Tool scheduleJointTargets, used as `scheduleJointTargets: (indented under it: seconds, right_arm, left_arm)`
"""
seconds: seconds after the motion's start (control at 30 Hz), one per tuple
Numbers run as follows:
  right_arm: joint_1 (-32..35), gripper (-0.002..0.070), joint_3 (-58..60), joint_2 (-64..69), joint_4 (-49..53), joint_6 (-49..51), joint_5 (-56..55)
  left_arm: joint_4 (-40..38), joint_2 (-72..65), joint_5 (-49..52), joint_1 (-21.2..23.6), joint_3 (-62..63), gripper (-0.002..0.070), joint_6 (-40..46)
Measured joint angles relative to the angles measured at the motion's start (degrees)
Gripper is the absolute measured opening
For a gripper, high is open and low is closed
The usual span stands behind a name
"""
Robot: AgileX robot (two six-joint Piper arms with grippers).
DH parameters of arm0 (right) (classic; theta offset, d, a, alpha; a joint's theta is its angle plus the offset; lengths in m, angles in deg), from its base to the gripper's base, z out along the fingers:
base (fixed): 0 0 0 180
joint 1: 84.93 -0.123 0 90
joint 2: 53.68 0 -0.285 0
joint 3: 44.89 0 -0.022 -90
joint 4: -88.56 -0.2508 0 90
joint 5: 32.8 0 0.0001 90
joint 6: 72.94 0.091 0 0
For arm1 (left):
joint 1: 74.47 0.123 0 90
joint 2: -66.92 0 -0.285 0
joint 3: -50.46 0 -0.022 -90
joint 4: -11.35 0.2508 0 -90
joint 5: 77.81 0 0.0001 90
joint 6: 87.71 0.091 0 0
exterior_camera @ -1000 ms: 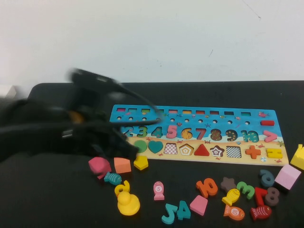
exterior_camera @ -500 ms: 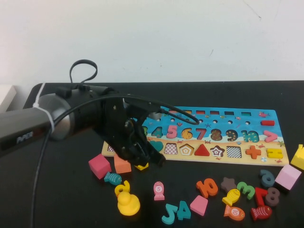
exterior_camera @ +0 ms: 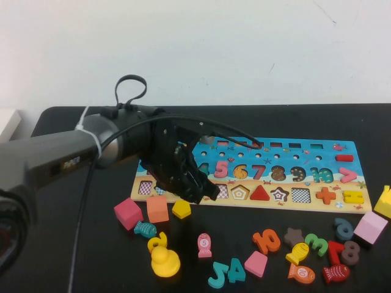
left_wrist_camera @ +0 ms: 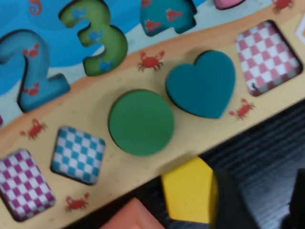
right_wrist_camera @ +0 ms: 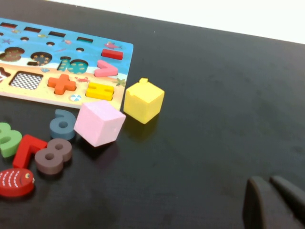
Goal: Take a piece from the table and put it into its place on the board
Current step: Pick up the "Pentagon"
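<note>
Pickup pending: the small flat yellow wooden pentagon block (exterior_camera: 181, 209) lies on the matte black table (exterior_camera: 73, 256), just off the near edge of the long wooden puzzle board (exterior_camera: 342, 160).

The left gripper (exterior_camera: 206, 190) hangs low over the board's edge beside the block, jaws parted and empty. To grasp well, it should probably shift back over the block so the fingers straddle two flat sides, clear of the orange block (exterior_camera: 157, 209) next to it. It can then carry the block along the strip to the five-sided cut-out (exterior_camera: 239, 192) and match the corners before lowering. The right gripper (right_wrist_camera: 270, 191) rests shut and empty over bare table on the robot's right.
</note>
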Motion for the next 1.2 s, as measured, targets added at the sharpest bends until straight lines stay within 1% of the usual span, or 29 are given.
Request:
scheduleJointTargets:
  seconds: [0.07,0.13,0.23,0.37,1.2]
  right_arm:
    - [0.0,0.0019,0.0,0.0,0.0,0.0,0.0]
    - [0.0,0.0019,0.0,0.0,0.0,0.0,0.0]
    - [0.0,0.0019,0.0,0.0,0.0,0.0,0.0]
    - [0.0,0.0019,0.0,0.0,0.0,-0.1,0.0]
    - [0.0,0.0019,0.0,0.0,0.0,-0.1,0.0]
  left_arm:
    - [1.6,-1.3,1.2,0.0,1.6,0.0309,-0.4]
    - [3.3,-2.4,2.4,0.0,3.2,0.0331,-1.7]
    - [5.7,-3.6,3.9,0.0,4.6,0.0345,-3.5]
    - [7.1,-4.7,4.9,0.0,4.9,0.0348,-5.9]
    - [6.6,-7.4,8.1,0.0,5.3,0.0352,-6.1]
